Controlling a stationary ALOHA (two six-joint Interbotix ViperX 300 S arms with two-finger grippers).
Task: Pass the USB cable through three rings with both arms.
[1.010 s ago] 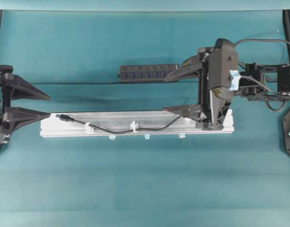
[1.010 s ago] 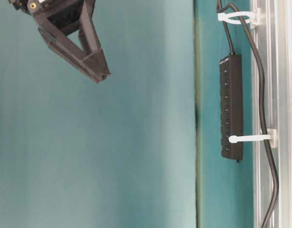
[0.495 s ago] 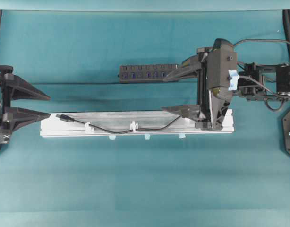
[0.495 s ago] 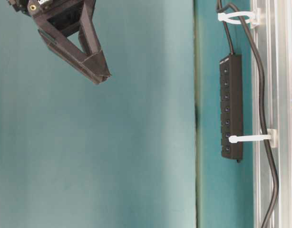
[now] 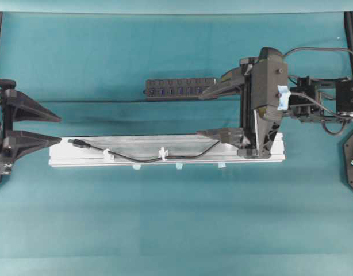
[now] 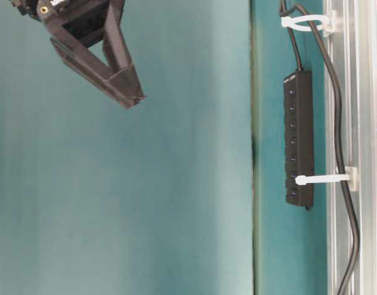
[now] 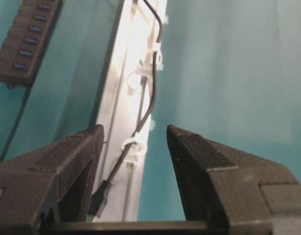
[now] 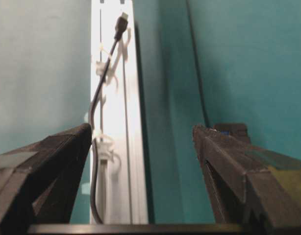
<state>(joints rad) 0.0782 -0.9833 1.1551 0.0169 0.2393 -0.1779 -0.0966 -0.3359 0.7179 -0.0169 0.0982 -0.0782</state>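
The USB cable (image 5: 143, 157) lies along the aluminium rail (image 5: 165, 163) threaded through the three rings (image 5: 162, 153), while the left tool (image 5: 57, 127) and right tool (image 5: 206, 114) both gape wide, holding nothing.

Both arms are matte black plastic. The left gripper (image 5: 54, 129) has two long, wedge-shaped fingers with open triangular frames, tapering to blunt tips. The right gripper (image 5: 208, 114) is the same build behind a bulky, rounded wrist housing with small screws on top. A pale blue tape tag (image 5: 284, 96) sits on that housing, and grey cables (image 5: 314, 53) loop behind it.
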